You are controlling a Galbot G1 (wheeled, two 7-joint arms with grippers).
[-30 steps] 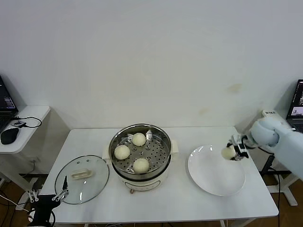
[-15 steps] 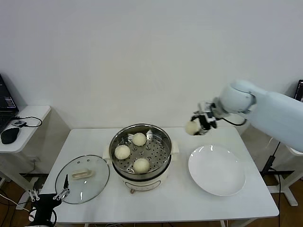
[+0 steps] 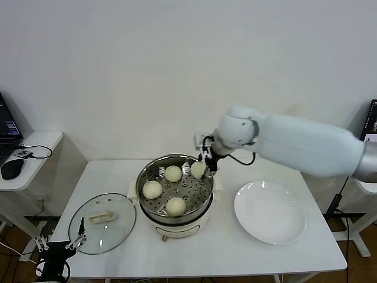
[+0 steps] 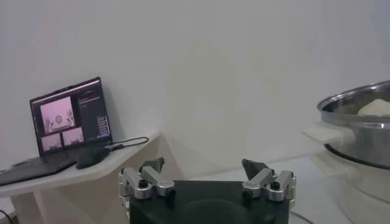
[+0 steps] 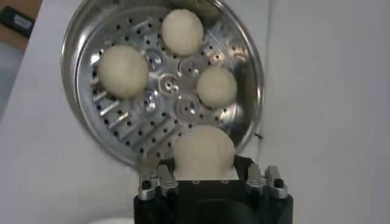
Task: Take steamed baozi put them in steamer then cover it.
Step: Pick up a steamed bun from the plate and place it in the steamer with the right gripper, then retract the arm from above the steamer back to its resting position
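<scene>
Right tool has swung from over the white plate across to the steamer since a second ago, carrying the fourth baozi with it; plate now bare. Tool is closed down on that bun, fingers pinching it on both sides, and holds it over the far-right edge of the perforated tray, just inside the steel rim. Right wrist view shows the bun clamped in the tool, above the tray's edge. Three more baozi already sit on the tray: far one, left one, near one, all apart from each other. Glass lid with cream handle lies flat on the bench left of the steamer, not touching it. Left tool parked low at the bench's near-left corner, fingers spread fully apart, holding nothing; left wrist view shows the same wide-apart tool.
</scene>
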